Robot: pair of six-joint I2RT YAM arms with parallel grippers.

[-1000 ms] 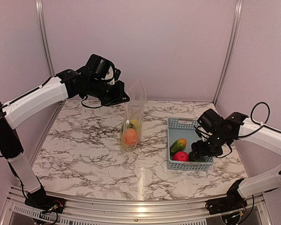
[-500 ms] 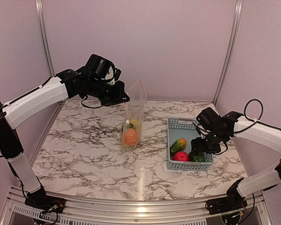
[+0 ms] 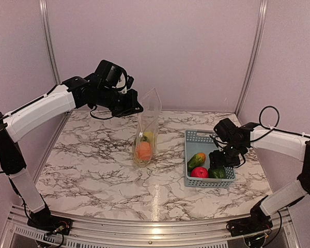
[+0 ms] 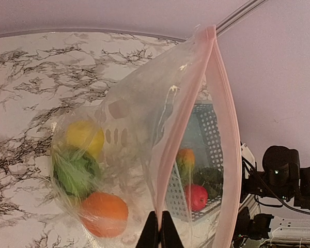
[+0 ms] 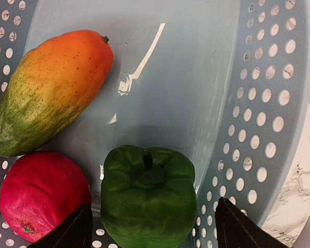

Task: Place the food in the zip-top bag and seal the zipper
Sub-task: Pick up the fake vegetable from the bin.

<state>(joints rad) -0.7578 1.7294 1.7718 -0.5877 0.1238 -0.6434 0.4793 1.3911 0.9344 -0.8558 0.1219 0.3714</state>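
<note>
Left claw [image 4: 156, 230] pinching crinkly clear zip-top bag [image 4: 139, 113]; right claw [image 5: 152, 206] spread above glossy lobed green pepper [image 5: 147, 199], lower centre, perforated basket [image 5: 258, 129].

Thin clear crinkly plastic zip-top bag [image 4: 139, 113]; glossy perforated plastic basket [image 5: 268, 103]; smooth shiny green pepper [image 5: 147, 206]; polished marble-look tabletop [image 3: 93, 165].

A lab booth: plain walls [image 3: 196, 51], aluminium frame [image 3: 254, 57], marble-pattern table [image 3: 93, 170].

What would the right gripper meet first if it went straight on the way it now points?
The right gripper would most likely meet the green pepper, centred between its open fingers in the basket; how far off is unclear.
</note>
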